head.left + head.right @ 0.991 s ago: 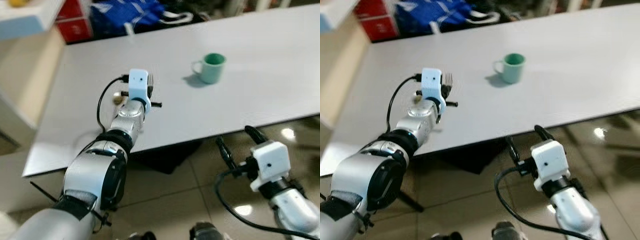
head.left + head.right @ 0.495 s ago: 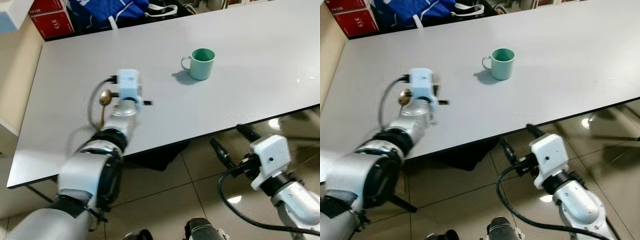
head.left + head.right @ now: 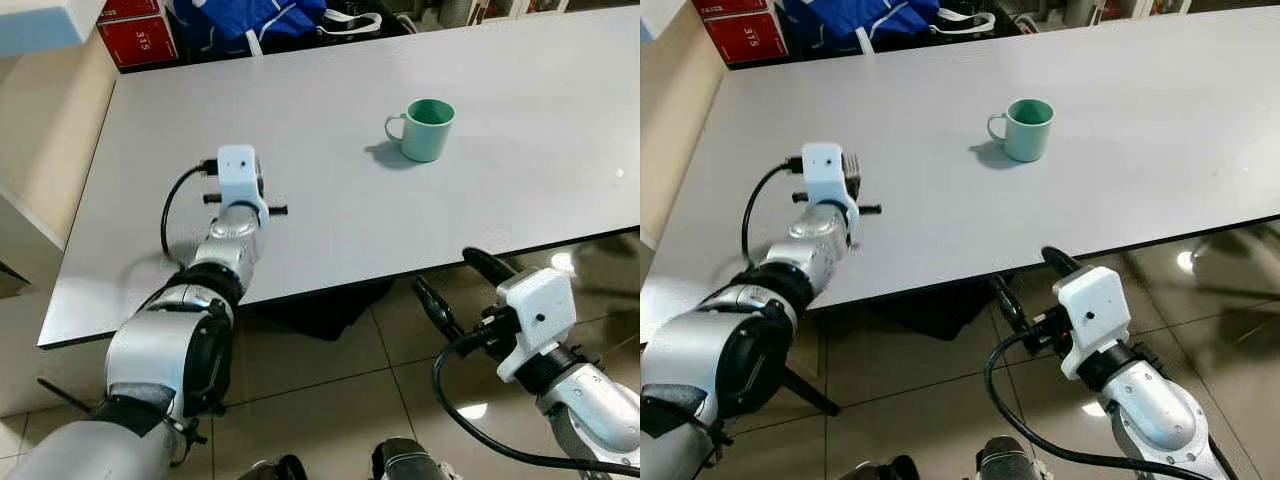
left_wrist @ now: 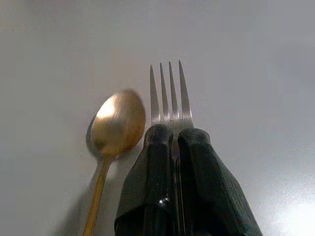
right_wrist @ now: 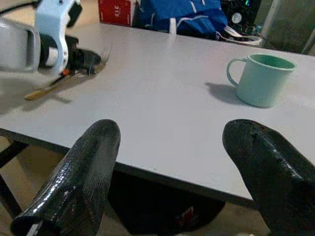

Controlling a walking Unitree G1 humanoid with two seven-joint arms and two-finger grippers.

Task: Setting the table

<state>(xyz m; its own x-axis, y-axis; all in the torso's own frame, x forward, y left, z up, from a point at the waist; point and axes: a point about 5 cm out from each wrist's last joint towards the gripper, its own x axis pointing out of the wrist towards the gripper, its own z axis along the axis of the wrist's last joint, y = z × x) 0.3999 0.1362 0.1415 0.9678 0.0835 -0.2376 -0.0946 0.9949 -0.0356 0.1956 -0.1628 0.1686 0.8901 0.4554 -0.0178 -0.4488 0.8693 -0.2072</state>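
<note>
**Left gripper holding a fork on the worktop beside a spoon; right gripper in front of the near edge**

The left gripper [image 4: 174,142] reaches over the grey worktop [image 3: 520,170] in the left-centre of the left eye view, its two black fingers [image 4: 155,167] pressed together and clamped on a silver fork [image 4: 170,93] whose four tines project beyond the fingertips. A gold-coloured spoon [image 4: 115,128] lies on the worktop just beside the fork, bowl up, its handle running back alongside the fingers; whether the spoon touches the fingers cannot be told. A mint-green mug [image 3: 423,130] stands upright in the upper right-centre of the left eye view, handle toward the left of the frame, well apart from the fork and spoon.

The right gripper [image 3: 465,285] hangs in the lower right of the left eye view, in front of the worktop's near edge over the tiled floor [image 3: 330,400], its fingers [image 5: 83,172] spread wide apart and holding nothing.

At the upper left, behind the worktop, stands a red box [image 3: 138,38] bearing white digits, apparently "315", next to a blue bag [image 3: 250,18] with white straps.
</note>
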